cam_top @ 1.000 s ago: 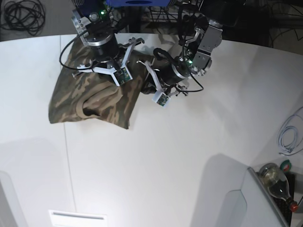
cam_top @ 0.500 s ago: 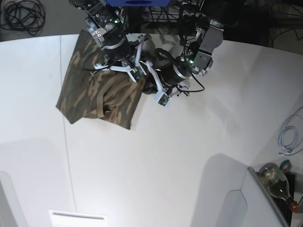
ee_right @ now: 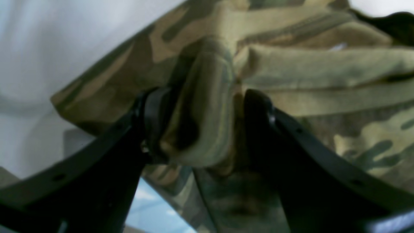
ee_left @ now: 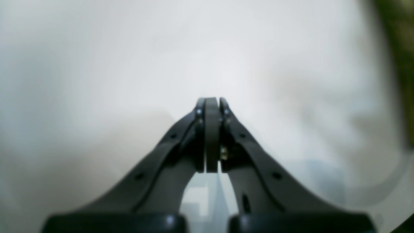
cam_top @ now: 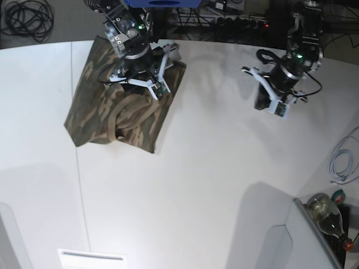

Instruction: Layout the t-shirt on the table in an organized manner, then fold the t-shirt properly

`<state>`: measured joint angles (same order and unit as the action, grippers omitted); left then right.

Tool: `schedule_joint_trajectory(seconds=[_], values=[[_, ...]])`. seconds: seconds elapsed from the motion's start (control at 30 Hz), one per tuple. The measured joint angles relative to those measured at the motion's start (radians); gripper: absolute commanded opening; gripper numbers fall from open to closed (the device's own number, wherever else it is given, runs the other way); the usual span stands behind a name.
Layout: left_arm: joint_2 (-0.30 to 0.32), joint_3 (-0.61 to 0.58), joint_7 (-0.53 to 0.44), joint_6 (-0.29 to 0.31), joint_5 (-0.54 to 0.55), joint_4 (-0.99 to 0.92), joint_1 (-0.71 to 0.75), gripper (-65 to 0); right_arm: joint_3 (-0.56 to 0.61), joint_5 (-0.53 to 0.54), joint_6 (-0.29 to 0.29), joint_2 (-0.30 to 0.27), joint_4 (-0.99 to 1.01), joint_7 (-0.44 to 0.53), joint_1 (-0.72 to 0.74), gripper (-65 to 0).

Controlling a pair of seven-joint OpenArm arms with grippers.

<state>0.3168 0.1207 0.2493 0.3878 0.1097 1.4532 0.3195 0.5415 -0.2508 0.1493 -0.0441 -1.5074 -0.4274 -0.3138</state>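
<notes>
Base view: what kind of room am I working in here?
Probably a robotics lab or test bench, not a home. A large smooth white table fills the view, coiled black cables lie on the floor behind it, and a light grey cable trails at its edge.

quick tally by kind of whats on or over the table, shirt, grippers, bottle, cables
t-shirt: 1
grippers: 2, left gripper and right gripper
bottle: 1, at the table edge
cable: 1, pale, coiled on the table
total: 5
</notes>
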Motion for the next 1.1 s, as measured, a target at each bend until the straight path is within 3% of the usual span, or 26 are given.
schedule_joint_trajectory(seconds=[0.13,0.3,0.47,0.53,0.6,0.63,0.7,0.87,1.1], values=[[0.003,0.126,0.001,0.007,-0.001,0.000,0.016,-65.0,0.004,-0.004,0.000,0.000,-0.050,-0.013,-0.016,-33.3],[0.002,0.300,0.002,0.115,-0.001,-0.001,0.018,-65.0,0.008,-0.003,0.000,-0.040,-0.139,-0.013,-0.058,-33.5],[-0.003,0.327,0.002,0.141,-0.001,0.000,0.016,-65.0,0.003,-0.002,0.000,-0.034,-0.068,-0.017,-0.009,-34.2],[-0.006,0.328,0.002,0.144,-0.001,0.000,0.017,-65.0,0.006,-0.003,0.000,-0.034,-0.063,-0.012,-0.006,-42.8],[-0.014,0.328,0.001,0.143,-0.001,0.000,0.016,-65.0,0.006,-0.005,0.000,-0.035,-0.066,-0.016,-0.019,-62.3],[-0.020,0.328,0.001,0.144,-0.003,0.000,0.017,-65.0,0.006,-0.002,0.000,-0.035,-0.079,-0.024,-0.031,-65.0],[-0.028,0.328,0.001,0.145,-0.004,-0.002,0.017,-65.0,0.008,-0.005,0.000,-0.037,-0.130,-0.021,-0.061,-62.7],[-0.027,0.328,0.002,0.144,-0.004,-0.067,0.007,-65.0,0.008,-0.004,0.000,-0.047,-0.239,-0.019,-0.116,-65.0],[-0.026,0.328,0.002,0.144,-0.004,-0.075,0.005,-65.0,0.067,0.002,0.011,-0.109,-0.330,-0.017,-0.161,-65.0]])
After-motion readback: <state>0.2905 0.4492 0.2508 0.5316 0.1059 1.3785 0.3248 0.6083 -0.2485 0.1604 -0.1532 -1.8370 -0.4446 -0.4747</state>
